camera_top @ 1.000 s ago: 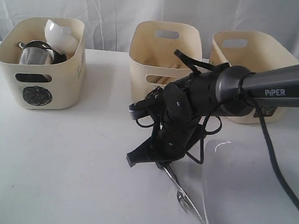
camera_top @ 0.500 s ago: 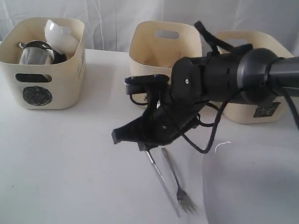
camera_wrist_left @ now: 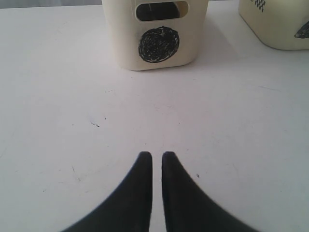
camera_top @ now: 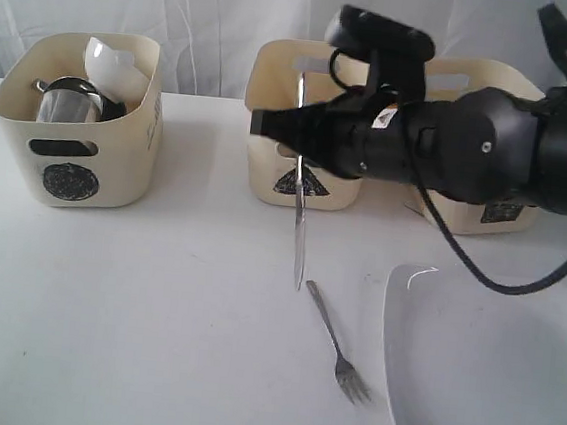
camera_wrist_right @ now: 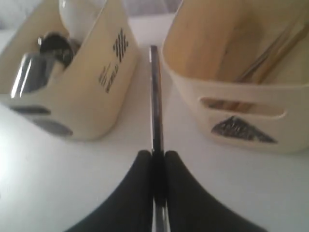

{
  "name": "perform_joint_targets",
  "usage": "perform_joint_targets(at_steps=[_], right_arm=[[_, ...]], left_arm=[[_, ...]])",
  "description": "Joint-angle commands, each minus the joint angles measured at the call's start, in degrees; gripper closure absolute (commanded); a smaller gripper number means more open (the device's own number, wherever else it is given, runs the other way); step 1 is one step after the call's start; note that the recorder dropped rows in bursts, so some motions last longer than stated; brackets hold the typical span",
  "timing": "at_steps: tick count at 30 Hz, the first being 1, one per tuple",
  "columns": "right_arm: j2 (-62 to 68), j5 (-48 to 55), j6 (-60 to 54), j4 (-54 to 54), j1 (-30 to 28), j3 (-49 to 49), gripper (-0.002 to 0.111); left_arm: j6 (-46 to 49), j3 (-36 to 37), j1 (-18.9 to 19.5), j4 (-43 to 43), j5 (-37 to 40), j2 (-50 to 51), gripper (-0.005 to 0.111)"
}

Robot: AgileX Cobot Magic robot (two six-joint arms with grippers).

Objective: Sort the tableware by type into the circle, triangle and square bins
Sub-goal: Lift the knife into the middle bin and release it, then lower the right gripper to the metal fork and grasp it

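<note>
My right gripper [camera_top: 296, 138] [camera_wrist_right: 155, 155] is shut on the steel knife [camera_top: 300, 224] [camera_wrist_right: 154, 96], which hangs upright in front of the triangle bin [camera_top: 267, 176] [camera_wrist_right: 241, 106]. The knife's lower tip is well above the table. Wooden chopsticks [camera_wrist_right: 270, 53] lie inside the triangle bin. The fork [camera_top: 336, 343] lies on the table beside the large white square plate [camera_top: 488, 383]. The circle bin [camera_top: 117, 171] [camera_wrist_left: 154, 34] [camera_wrist_right: 96, 96] holds a steel mug [camera_top: 68, 103] [camera_wrist_right: 34, 77] and a small white bowl [camera_top: 112, 60] [camera_wrist_right: 79, 12]. My left gripper [camera_wrist_left: 157, 155] is shut and empty, low over bare table.
The square bin [camera_top: 477, 76] stands at the back right, mostly hidden behind my right arm [camera_top: 490, 152]. White curtains close off the back. Bare white table lies between the circle bin and the fork.
My right gripper has risen from the table with the knife and swung up toward the triangle bin. The knife now hangs upright, while the fork stays on the table.
</note>
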Motion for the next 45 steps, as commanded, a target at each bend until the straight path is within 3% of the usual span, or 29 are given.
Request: perform_joint_targets(at_steps=[1,6,11,20,24,29,36,45], right_arm=[[-1.9,-12.3,5.6,0.9,-3.6,0.6,0.108],[-0.4,-18.2,11.9,-0.5,-7.5,-1.6,0.108],[4.9,-15.6,16.1,-5.8,-10.5,-9.8,0.108],[18.4,-15.0,16.8,-5.8,-12.7,-26.5,0.108],[25.0,-12.0,16.5,-8.9,-12.9,-32.8,0.097],[28.9,-5.5,15.2,-14.1,-12.6,-37.7,0.074],[24.2,10.5,3.6,-14.4,-12.6,-37.1,0.073],[11.0,37.0,-13.3,-14.4,-10.8,-22.2,0.073]], left_arm=[[-0.1,0.2,0.0,-0.2,-0.2,-0.3,0.092],[-0.1,0.2,0.0,-0.2,-0.2,-0.3,0.092],[-0.1,0.2,0.0,-0.2,-0.2,-0.3,0.092],[-0.1,0.2,0.0,-0.2,-0.2,-0.3,0.092],[-0.1,0.2,0.0,-0.2,-0.2,-0.3,0.092],[-0.1,0.2,0.0,-0.2,-0.2,-0.3,0.092],[-0.1,0.2,0.0,-0.2,-0.2,-0.3,0.092],[-0.1,0.2,0.0,-0.2,-0.2,-0.3,0.092]])
